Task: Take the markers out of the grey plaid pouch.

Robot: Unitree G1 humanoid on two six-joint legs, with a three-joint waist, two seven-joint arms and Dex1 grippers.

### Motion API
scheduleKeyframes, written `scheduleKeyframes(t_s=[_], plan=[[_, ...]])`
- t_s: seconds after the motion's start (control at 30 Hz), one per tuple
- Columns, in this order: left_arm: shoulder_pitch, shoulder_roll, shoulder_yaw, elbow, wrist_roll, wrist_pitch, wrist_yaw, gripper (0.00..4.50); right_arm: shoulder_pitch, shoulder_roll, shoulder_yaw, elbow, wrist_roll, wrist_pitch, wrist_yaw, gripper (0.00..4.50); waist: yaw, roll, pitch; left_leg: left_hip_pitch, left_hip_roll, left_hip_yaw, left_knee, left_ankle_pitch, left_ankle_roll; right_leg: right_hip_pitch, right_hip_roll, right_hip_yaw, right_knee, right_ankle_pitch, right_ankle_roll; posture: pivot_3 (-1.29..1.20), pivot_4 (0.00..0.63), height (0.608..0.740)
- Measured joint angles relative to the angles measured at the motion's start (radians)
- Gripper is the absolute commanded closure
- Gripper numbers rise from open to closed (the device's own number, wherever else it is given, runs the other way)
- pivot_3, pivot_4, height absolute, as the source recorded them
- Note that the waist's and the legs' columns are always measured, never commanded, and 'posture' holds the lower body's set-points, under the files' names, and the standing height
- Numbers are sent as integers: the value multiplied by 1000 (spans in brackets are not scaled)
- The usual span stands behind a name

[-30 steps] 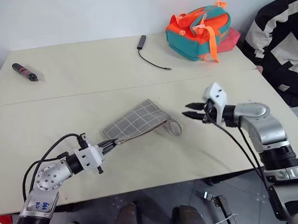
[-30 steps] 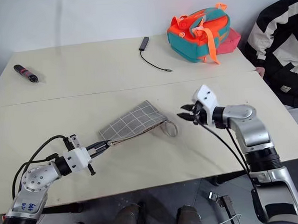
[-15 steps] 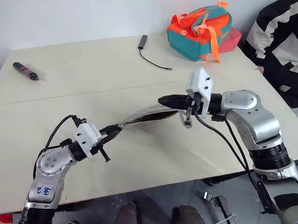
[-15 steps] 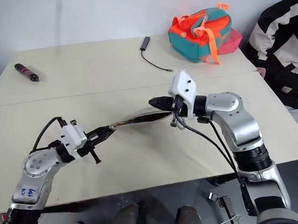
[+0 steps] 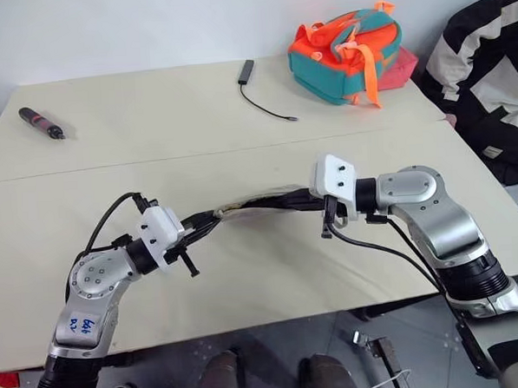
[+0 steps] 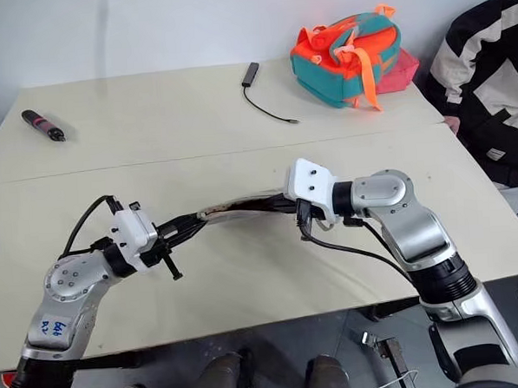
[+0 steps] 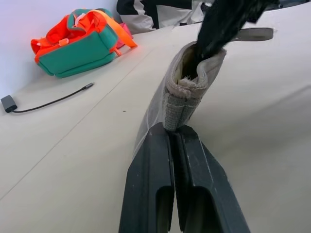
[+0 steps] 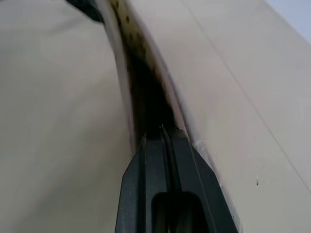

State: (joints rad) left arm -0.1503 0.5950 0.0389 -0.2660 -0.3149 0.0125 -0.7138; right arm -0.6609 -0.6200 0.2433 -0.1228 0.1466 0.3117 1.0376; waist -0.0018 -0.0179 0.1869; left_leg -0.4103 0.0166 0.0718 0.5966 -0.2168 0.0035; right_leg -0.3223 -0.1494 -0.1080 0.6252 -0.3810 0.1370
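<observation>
1. You cannot see any markers; the inside of the grey plaid pouch (image 5: 258, 203) is a dark slit in the right wrist view.
2. The right gripper (image 5: 301, 202) has its fingertips hidden by the pouch's end.
3. The person's jacket (image 5: 487, 78) is cut off by the edge.
4. The small black-and-red pen (image 5: 42, 124) is too small for you to read details.

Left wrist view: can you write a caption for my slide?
Left gripper shut on the grey plaid fabric pouch, right gripper reaching into its open mouth.
</observation>
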Motion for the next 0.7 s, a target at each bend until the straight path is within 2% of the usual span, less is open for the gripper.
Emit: scheduleKeyframes(t_s=[0.23, 0.27, 0.37, 0.53, 0.7], plan=[[-16, -35, -22, -28, -10, 66, -3, 4500, -6, -42, 48, 52, -113, -101, 25, 4455, 1, -1, 1, 0, 0, 0, 1, 0, 0, 0, 0, 0, 0, 0, 0, 0, 150, 740], [-19, -38, -27, -37, -11, 76, -7, 4500, -11, -43, 52, 59, -124, -114, 29, 4061, 1, -1, 1, 0, 0, 0, 1, 0, 0, 0, 0, 0, 0, 0, 0, 0, 150, 740], [-33, -46, -41, -41, -11, 93, -10, 4500, -26, -40, 57, 73, -127, -113, 40, 3239, 0, -1, 1, 0, 0, 0, 1, 0, 0, 0, 0, 0, 0, 0, 0, 0, 150, 740], [-41, -52, -43, -41, -14, 114, -13, 4500, -30, -34, 56, 75, -127, -120, 35, 1473, 0, -1, 1, 0, 0, 0, 1, 0, 0, 1, 0, 0, 0, 0, 0, 0, 150, 740], [-42, -69, -38, -41, -44, 144, -19, 4500, -30, -34, 56, 75, -136, -135, 38, 1473, 0, -1, 1, 0, 0, 0, 1, 0, 0, 1, 0, 0, 0, 0, 0, 0, 150, 740]])
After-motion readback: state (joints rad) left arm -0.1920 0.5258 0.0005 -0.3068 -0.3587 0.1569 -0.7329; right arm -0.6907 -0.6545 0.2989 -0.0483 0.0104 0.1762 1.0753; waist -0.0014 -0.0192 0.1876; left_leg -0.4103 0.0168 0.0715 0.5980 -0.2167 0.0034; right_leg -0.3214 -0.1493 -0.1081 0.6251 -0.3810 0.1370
